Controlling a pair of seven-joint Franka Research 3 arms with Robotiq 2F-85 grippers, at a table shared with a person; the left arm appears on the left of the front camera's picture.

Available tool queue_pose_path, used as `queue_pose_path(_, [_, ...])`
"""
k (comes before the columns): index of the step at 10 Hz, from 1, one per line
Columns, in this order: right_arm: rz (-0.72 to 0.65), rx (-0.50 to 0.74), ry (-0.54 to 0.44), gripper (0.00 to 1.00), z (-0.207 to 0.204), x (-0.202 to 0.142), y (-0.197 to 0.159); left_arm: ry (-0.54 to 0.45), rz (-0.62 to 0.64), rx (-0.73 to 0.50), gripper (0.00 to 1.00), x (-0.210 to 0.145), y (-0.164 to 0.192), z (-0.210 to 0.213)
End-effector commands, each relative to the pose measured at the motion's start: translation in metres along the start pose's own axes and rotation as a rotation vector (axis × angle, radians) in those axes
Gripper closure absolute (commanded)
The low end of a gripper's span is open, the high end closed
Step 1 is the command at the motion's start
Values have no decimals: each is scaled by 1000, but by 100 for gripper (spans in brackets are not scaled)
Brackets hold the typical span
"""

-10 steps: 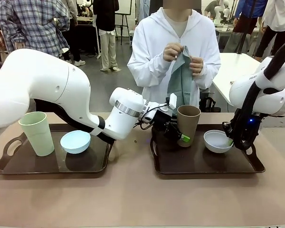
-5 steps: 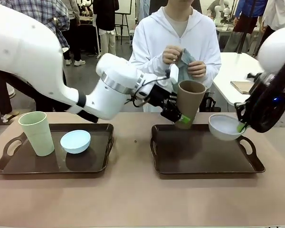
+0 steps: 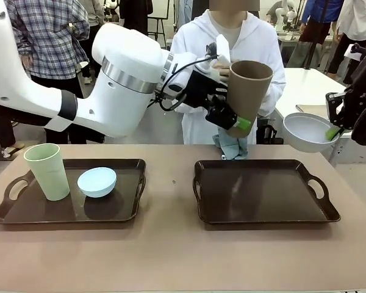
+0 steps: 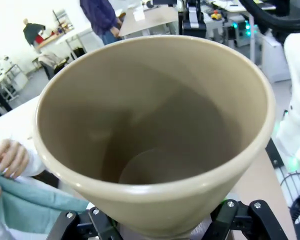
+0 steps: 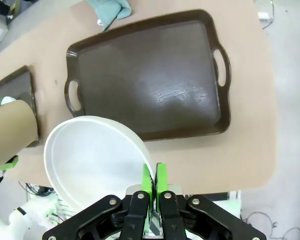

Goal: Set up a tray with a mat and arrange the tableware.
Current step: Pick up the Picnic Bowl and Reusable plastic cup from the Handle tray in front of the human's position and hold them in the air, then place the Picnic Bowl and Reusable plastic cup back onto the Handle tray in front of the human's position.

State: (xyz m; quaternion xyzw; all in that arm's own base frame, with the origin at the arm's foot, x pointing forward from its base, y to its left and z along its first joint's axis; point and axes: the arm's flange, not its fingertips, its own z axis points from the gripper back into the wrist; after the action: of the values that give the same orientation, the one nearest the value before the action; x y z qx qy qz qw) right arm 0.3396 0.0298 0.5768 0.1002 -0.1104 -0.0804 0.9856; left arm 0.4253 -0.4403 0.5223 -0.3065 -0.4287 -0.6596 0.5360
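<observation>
My left gripper (image 3: 235,122) is shut on the lower wall of the tan-brown cup (image 3: 248,91) and holds it tilted, high above the table in front of the person. In the left wrist view the cup's mouth (image 4: 155,120) faces the camera above my fingers (image 4: 240,216). My right gripper (image 3: 333,131) is shut on the rim of the white bowl (image 3: 306,131), which hangs in the air past the right tray (image 3: 262,210). That tray (image 5: 150,75) is bare. The person's teal mat (image 3: 230,146) hangs down to the table's far edge. On the left tray (image 3: 67,213) stand the pale green cup (image 3: 47,171) and light blue bowl (image 3: 97,181).
The person stands close behind the table's far edge, with both hands (image 4: 10,157) on the teal mat (image 4: 25,200). A strip of bare table (image 3: 171,256) lies between the two trays and along the front. A white side table (image 3: 302,85) stands at the back right.
Both arms have lifted up and away from the right tray, the left with the tan-brown cup, the right with the white bowl. The tray is now bare. The mat has come lower.
</observation>
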Motion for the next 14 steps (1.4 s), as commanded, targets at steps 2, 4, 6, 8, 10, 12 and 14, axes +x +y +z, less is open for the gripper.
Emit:
queue_pose_path(2, [0,0,0,100,-1,-3,-1,15,-17,-21,77,-5,2,-5])
queue_pose_path(4, [0,0,0,100,-1,-3,-1,15,-17,-21,77,-5,2,-5])
queue_pose_path(6, [0,0,0,100,-1,-3,-1,15,-17,-21,77,-5,2,-5])
queue_pose_path(8, [0,0,0,100,-1,-3,-1,15,-17,-21,77,-5,2,-5])
queue_pose_path(10, [0,0,0,100,-1,-3,-1,15,-17,-21,77,-5,2,-5])
queue_pose_path(12, [0,0,0,100,-1,-3,-1,15,-17,-21,77,-5,2,-5])
queue_pose_path(14, [0,0,0,100,-1,-3,-1,15,-17,-21,77,-5,2,-5])
